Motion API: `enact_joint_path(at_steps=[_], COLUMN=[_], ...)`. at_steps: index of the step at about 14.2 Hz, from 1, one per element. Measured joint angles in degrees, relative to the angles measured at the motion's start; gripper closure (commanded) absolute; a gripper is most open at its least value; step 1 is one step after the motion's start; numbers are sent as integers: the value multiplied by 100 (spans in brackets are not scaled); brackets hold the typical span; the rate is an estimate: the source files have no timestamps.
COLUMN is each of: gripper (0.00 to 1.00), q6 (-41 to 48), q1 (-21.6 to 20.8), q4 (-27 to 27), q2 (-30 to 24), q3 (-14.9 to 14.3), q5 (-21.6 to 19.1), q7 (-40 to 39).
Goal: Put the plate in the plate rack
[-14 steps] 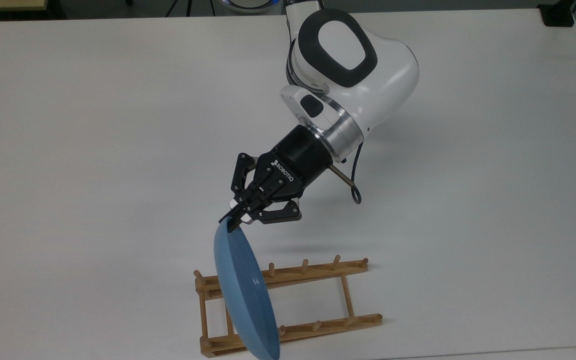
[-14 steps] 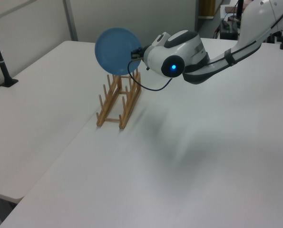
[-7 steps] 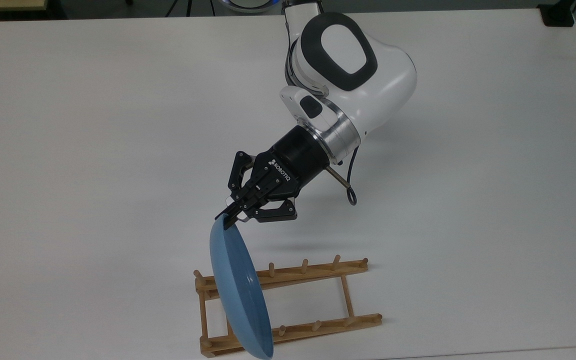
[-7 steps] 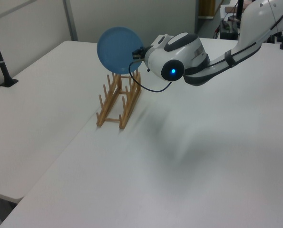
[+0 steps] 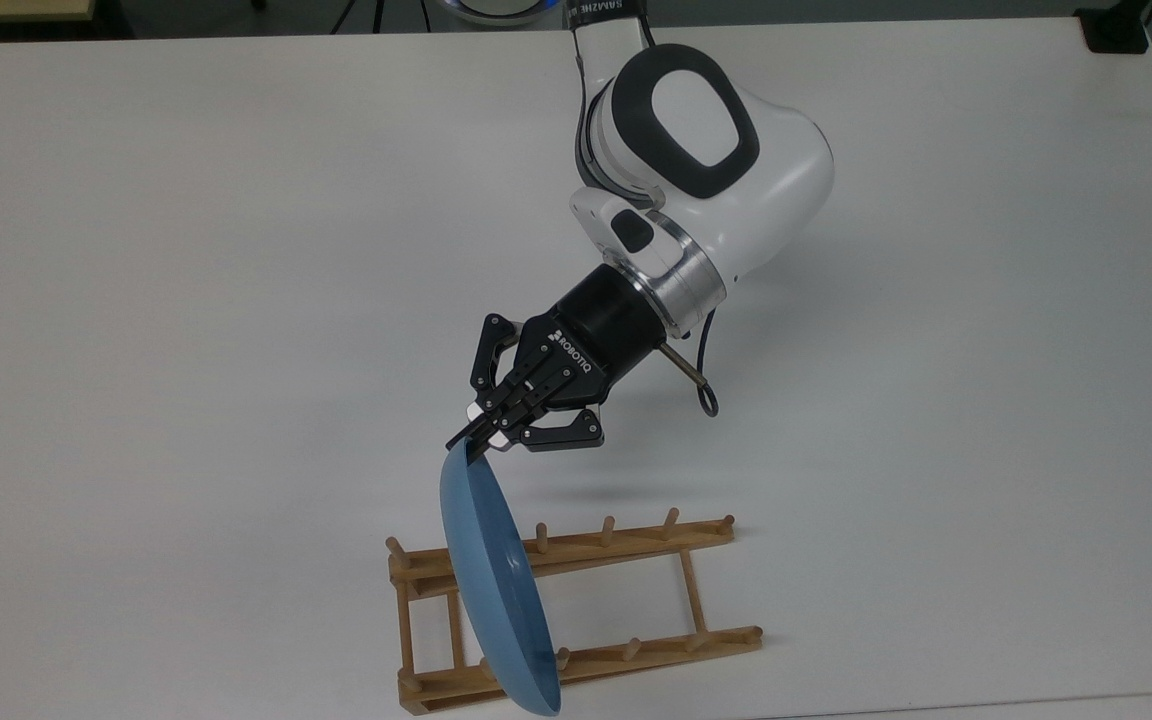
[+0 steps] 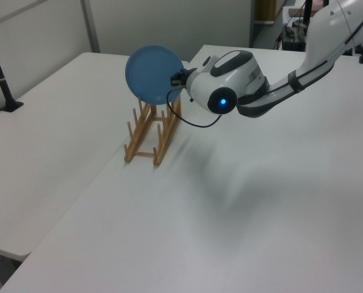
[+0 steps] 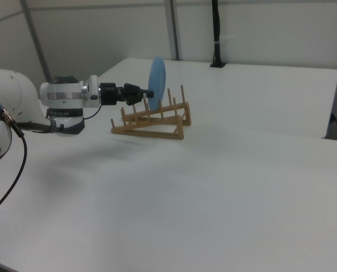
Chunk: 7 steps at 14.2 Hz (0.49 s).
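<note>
My gripper (image 5: 466, 447) is shut on the side rim of the light-blue plate (image 5: 496, 580), which stands on edge, tilted slightly. The plate hangs over the top view's left end of the wooden plate rack (image 5: 636, 541), its lower edge down among the pegs; I cannot tell whether it touches the rails. In the left view the plate (image 6: 152, 74) sits just above the rack (image 6: 146, 137), with the gripper (image 6: 174, 78) at its right rim. The right view has the plate (image 7: 157, 79) edge-on over the rack (image 7: 151, 122), gripper (image 7: 148, 92) beside it.
The rack lies close to the white table's (image 5: 186, 300) front edge at the top view's bottom. A black clamp post (image 6: 1, 79) stands at the left view's far left, and a black block (image 5: 1116, 30) sits in the top view's upper right corner.
The gripper and plate have shifted slightly right in the top view and sunk lower toward the rack's pegs in the left view. The rack has not moved.
</note>
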<state>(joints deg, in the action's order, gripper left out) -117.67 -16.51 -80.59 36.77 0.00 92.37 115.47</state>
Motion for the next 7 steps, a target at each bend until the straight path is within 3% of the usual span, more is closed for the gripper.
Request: enact_joint_path(at_steps=[2,4,6,7], gripper=[69,44,31,11], q6=[0,1,1,1], q1=[0,0,1,2], q4=[0,-1,-1,0], q2=[34,78,102,104], q3=[-1,-1,-3,-6], q5=[9,9,9,9], q7=[6,16,35,51])
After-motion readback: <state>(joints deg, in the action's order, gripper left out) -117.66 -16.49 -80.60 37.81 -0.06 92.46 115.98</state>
